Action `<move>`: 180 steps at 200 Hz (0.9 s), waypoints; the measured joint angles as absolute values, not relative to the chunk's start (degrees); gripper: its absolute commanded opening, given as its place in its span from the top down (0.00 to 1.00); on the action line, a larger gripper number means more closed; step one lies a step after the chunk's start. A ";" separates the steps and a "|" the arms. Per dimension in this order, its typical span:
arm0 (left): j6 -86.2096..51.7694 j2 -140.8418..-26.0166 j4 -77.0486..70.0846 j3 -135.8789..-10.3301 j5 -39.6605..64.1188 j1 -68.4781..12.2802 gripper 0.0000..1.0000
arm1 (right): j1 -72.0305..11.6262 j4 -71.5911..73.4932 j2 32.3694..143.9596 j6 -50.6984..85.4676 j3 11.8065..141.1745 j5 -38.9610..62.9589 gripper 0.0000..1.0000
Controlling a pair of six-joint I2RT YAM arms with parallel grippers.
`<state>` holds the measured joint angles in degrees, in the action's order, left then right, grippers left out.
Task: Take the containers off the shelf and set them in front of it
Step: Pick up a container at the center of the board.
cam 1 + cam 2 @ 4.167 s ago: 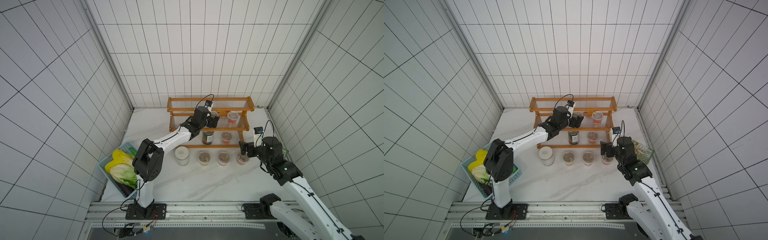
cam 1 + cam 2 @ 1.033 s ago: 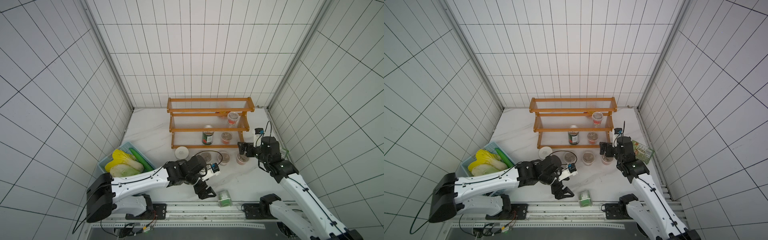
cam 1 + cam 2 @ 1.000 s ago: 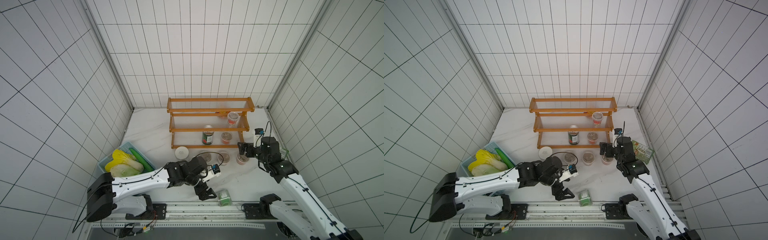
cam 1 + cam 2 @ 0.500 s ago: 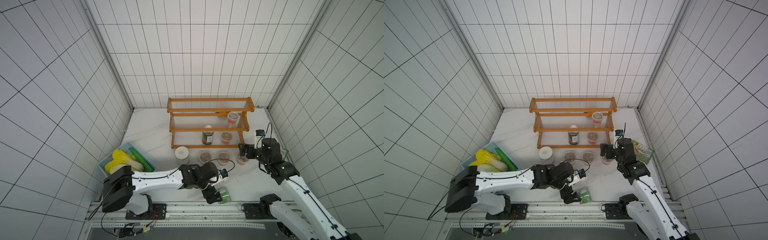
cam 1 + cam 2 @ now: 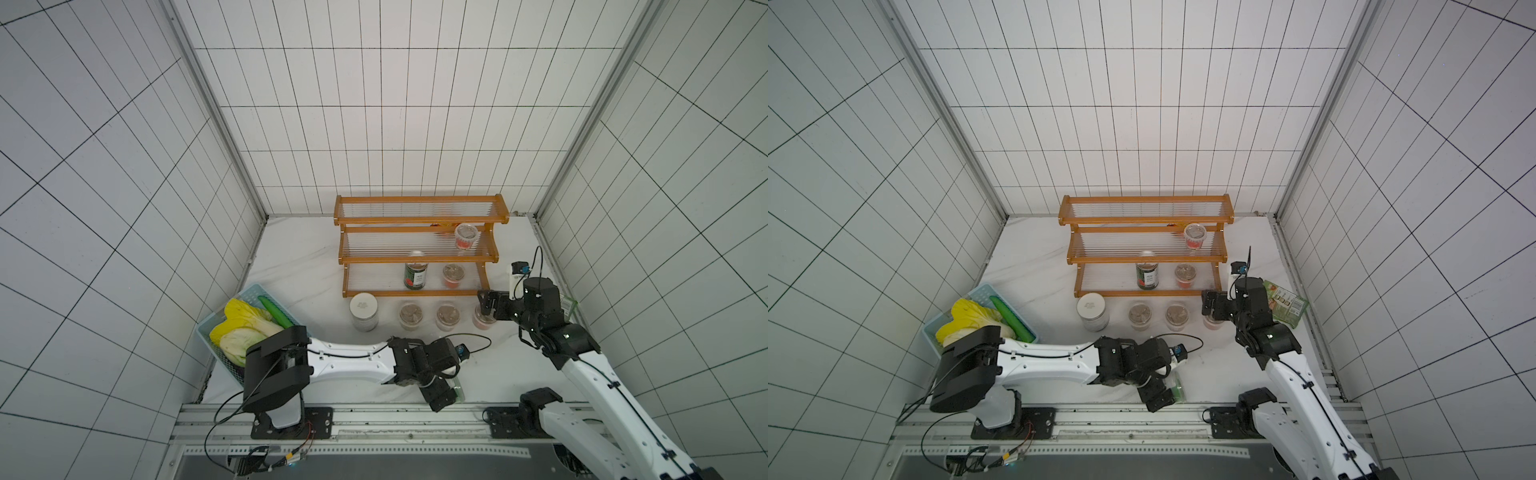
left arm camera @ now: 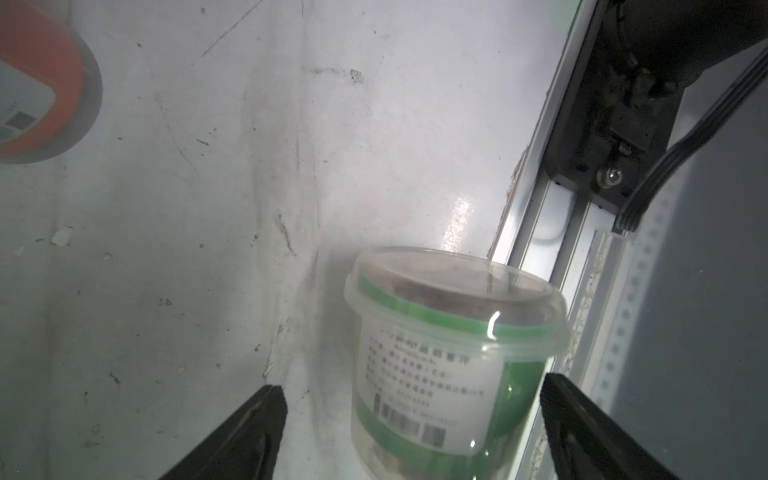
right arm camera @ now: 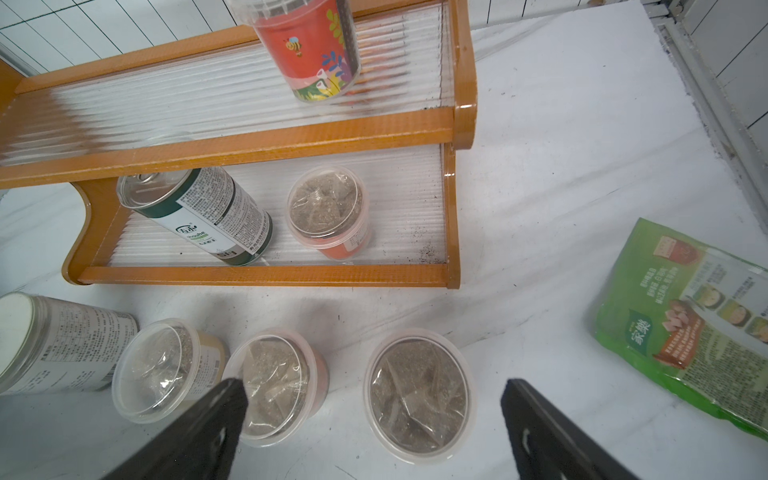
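My left gripper [image 6: 411,386] is open at the table's front edge, with a green-banded cup [image 6: 449,353] between its fingers but not gripped. In a top view this cup [image 5: 457,384] is by the rail. My right gripper [image 7: 372,390] hangs open over the rightmost cup [image 7: 417,388] in front of the shelf [image 5: 415,260]. On the shelf are a red cup [image 5: 465,237] on the middle tier, and a tin can [image 5: 415,276] and another cup [image 5: 453,276] on the bottom tier. A white-lidded jar [image 5: 363,311] and two more cups [image 5: 410,316] stand in front.
A light blue basket [image 5: 249,289] of vegetables sits at the left. A green snack packet [image 5: 1283,305] lies right of the shelf, beside my right arm. The metal rail [image 5: 374,409] runs along the table's front edge, close to the green cup.
My left gripper, earlier at the shelf's middle tier, has come out to the front edge, to the green cup and opened wider around it. The right arm has barely moved.
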<state>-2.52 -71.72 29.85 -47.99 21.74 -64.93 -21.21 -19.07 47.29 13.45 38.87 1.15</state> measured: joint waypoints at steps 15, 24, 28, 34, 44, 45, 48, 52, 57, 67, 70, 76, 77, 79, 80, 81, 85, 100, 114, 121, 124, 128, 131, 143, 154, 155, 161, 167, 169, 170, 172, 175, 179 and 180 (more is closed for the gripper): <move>-3.31 -73.54 28.25 -48.18 20.36 -67.26 0.09 | -21.04 -19.59 46.96 14.00 38.44 1.26 0.01; -4.05 -75.68 27.73 -48.88 19.22 -68.51 0.09 | -20.95 -19.84 46.61 14.26 38.22 1.26 0.01; -4.34 -76.73 27.57 -49.28 18.79 -68.95 0.09 | -20.95 -20.05 46.44 14.41 38.17 1.26 0.01; -4.91 -78.65 27.35 -50.02 17.87 -69.58 0.08 | -20.95 -20.38 46.19 14.48 38.13 1.26 0.01; -5.67 -81.43 26.96 -51.13 16.62 -70.32 0.08 | -20.93 -20.80 45.82 14.63 38.13 1.26 0.01; -5.85 -81.84 26.94 -51.31 16.40 -70.43 0.08 | -20.93 -20.82 45.80 14.63 38.15 1.26 0.01; -6.11 -82.59 26.87 -51.64 16.08 -70.61 0.08 | -20.93 -20.93 45.67 14.66 38.13 1.26 0.01; -6.50 -83.57 26.81 -52.10 15.59 -70.94 0.08 | -20.93 -21.08 45.56 14.66 38.15 1.28 0.01; -6.92 -84.64 26.79 -52.62 14.92 -71.24 0.07 | -20.91 -21.26 45.45 14.66 38.15 1.28 0.01; -7.79 -86.26 26.68 -53.47 13.65 -71.88 0.07 | -20.82 -21.58 45.34 14.66 38.15 1.26 0.01; -8.03 -86.59 26.59 -53.65 13.17 -72.14 0.07 | -20.78 -21.71 45.32 14.66 38.15 1.26 0.01; -8.54 -87.29 26.55 -54.04 12.23 -72.71 0.06 | -20.64 -21.98 45.32 14.66 38.15 1.28 0.01; -8.60 -87.35 26.55 -54.08 12.08 -72.77 0.06 | -20.62 -22.02 45.32 14.66 38.15 1.28 0.01; -8.78 -87.55 26.50 -54.19 11.68 -72.99 0.06 | -20.60 -22.13 45.32 14.66 38.15 1.28 0.01; -8.84 -87.64 26.48 -54.22 11.60 -73.06 0.06 | -20.60 -22.15 45.32 14.66 38.15 1.28 0.01; -8.95 -87.79 26.41 -54.26 11.44 -73.21 0.06 | -20.58 -22.22 45.32 14.66 38.15 1.28 0.01; -9.23 -88.12 26.33 -54.39 10.66 -73.63 0.06 | -20.58 -22.37 45.32 14.66 38.15 1.28 0.01; -10.33 -89.49 26.11 -54.65 8.60 -74.87 0.06 | -20.58 -22.79 45.34 14.66 38.15 1.30 0.01; -11.11 -91.13 26.15 -55.33 7.14 -75.55 0.06 | -20.58 -23.05 45.39 14.66 38.15 1.34 0.01; -11.44 -92.12 26.15 -55.86 6.59 -75.70 0.06 | -20.58 -23.18 45.39 14.66 38.15 1.34 0.01; -11.55 -92.53 26.15 -56.10 6.52 -75.75 0.06 | -20.58 -23.20 45.39 14.63 38.15 1.34 0.01; -11.64 -93.06 26.09 -56.42 6.26 -75.81 0.06 | -20.56 -23.24 45.39 14.63 38.15 1.34 0.01; -11.70 -93.41 26.11 -56.69 6.13 -75.85 0.06 | -20.56 -23.27 45.39 14.63 38.15 1.34 0.01; -11.99 -94.72 26.11 -57.74 5.72 -75.96 0.07 | -20.56 -23.40 45.41 14.63 38.15 1.34 0.01; -12.05 -95.61 26.06 -58.50 5.61 -75.99 0.08 | -20.51 -23.49 45.41 14.61 38.15 1.34 0.01; -12.08 -95.72 26.06 -58.61 5.61 -75.99 0.08 | -20.51 -23.49 45.41 14.61 38.15 1.34 0.01; -12.01 -96.16 26.06 -58.94 5.61 -75.99 0.09 | -20.45 -23.49 45.41 14.61 38.15 1.32 0.01; -11.97 -96.55 26.09 -59.27 5.61 -75.99 0.09 | -20.32 -23.49 45.41 14.61 38.15 1.37 0.01; -11.99 -96.68 26.13 -59.40 5.61 -75.99 0.09 | -20.25 -23.49 45.41 14.61 38.15 1.34 0.01; -11.99 -96.73 26.17 -59.44 5.58 -75.99 0.09 | -20.23 -23.49 45.41 14.61 38.15 1.34 0.01; -11.92 -96.88 26.28 -59.57 5.61 -75.99 0.09 | -20.21 -23.49 45.41 14.61 38.15 1.34 0.01; -11.90 -97.10 26.41 -59.75 5.61 -75.99 0.10 | -20.21 -23.49 45.41 14.61 38.15 1.32 0.01; -11.81 -97.38 26.63 -60.05 5.58 -75.99 0.10 | -20.18 -23.49 45.41 14.61 38.15 1.32 0.01; -11.81 -97.43 26.63 -60.10 5.61 -75.99 0.11 | -20.18 -23.49 45.41 14.61 38.15 1.32 0.01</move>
